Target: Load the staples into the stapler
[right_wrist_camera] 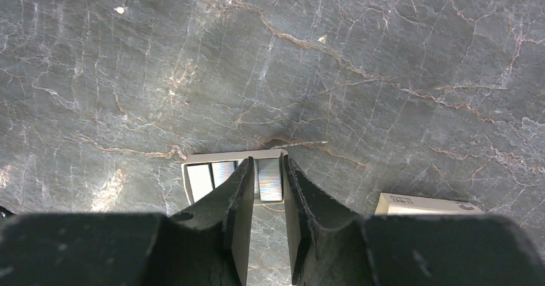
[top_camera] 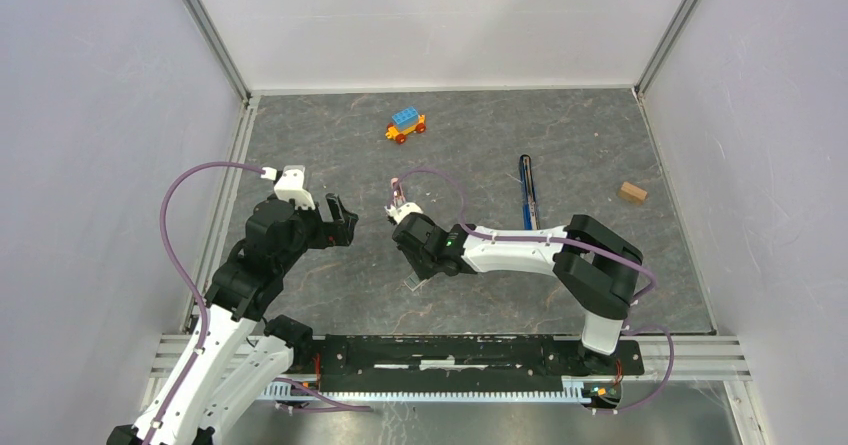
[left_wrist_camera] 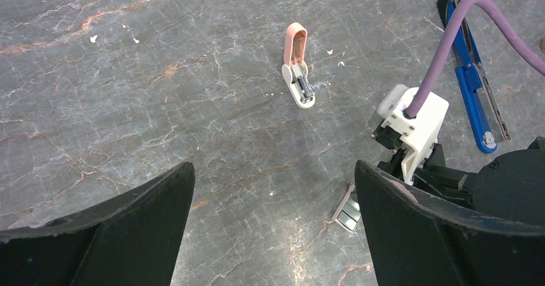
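The stapler (top_camera: 528,193) is seen lying opened on the table (top_camera: 480,135), at 2 o'clock from the right gripper (right_wrist_camera: 267,164) and well apart from it. That gripper's fingers are drawn nearly together over the staples (right_wrist_camera: 215,177) in their tray (right_wrist_camera: 187,182), one strip framed between the tips; whether it is clamped cannot be told. The left gripper (left_wrist_camera: 273,189) is held wide apart and empty, at 9 o'clock from the right one
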Motion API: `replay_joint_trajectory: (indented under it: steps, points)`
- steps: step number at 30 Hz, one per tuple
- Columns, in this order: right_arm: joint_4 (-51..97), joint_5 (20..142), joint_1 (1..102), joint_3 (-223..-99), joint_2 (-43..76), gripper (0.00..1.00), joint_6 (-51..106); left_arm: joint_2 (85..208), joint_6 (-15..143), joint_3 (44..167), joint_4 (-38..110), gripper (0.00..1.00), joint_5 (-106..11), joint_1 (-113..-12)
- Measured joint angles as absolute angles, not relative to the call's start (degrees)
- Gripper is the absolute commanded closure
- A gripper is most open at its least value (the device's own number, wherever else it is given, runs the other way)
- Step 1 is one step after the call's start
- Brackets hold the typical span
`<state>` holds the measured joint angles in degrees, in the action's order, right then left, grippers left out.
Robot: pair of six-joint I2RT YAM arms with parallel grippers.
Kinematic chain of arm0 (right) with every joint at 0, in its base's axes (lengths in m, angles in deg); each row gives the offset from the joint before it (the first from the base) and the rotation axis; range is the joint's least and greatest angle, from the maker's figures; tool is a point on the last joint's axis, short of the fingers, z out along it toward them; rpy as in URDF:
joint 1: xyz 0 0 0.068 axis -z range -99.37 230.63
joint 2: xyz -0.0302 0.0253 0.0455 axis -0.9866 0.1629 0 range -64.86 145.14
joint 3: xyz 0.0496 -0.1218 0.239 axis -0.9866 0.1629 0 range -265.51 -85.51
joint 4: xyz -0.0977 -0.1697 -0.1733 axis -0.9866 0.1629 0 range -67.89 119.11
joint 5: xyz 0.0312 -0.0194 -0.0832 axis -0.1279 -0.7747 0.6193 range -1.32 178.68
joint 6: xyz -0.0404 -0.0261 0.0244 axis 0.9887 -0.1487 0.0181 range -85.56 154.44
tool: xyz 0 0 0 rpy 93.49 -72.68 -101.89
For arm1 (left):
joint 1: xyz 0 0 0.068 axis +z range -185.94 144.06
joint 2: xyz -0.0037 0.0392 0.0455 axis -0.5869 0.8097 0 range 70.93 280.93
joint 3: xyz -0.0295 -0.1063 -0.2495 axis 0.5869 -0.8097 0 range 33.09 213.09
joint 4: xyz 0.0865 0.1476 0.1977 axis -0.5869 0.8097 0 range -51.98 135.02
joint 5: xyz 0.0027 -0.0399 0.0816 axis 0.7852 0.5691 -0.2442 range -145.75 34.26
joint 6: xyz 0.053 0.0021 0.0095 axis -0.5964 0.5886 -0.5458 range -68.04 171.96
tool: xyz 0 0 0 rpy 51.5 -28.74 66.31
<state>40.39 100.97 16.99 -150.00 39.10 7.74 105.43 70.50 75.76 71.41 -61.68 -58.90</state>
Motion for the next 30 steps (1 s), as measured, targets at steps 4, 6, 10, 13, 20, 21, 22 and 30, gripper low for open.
replay_joint_trajectory:
  steps: [4,6,10,13,20,21,22,30]
  points:
    - [40.67,100.80,16.97,-150.30,39.12,0.71,7.74,105.43,70.50,75.76,71.41,0.00,-61.68,-58.92]
    - [41.05,100.67,16.88,-150.70,39.12,0.71,7.76,105.43,70.50,75.76,71.41,0.00,-61.68,-58.90]
    - [41.44,100.36,16.49,-151.75,39.12,0.71,7.78,105.43,70.50,75.76,71.41,0.00,-61.68,-58.92]
    - [41.50,100.32,16.36,-152.05,39.12,0.72,7.81,105.43,70.50,75.76,71.41,0.00,-61.68,-58.92]
    - [41.57,100.36,16.31,-152.05,39.23,0.71,7.89,105.43,70.50,75.76,71.41,0.00,-61.68,-58.92]
    - [41.59,100.38,16.31,-152.05,39.36,0.71,7.96,105.43,70.50,75.76,71.41,0.00,-61.68,-58.90]
    - [41.59,100.38,16.29,-152.05,39.51,0.71,7.98,105.43,70.50,75.76,71.41,0.00,-61.68,-58.90]
    - [41.53,100.45,16.27,-152.05,40.43,0.71,8.37,105.43,70.50,75.76,71.41,0.00,-61.68,-58.92]
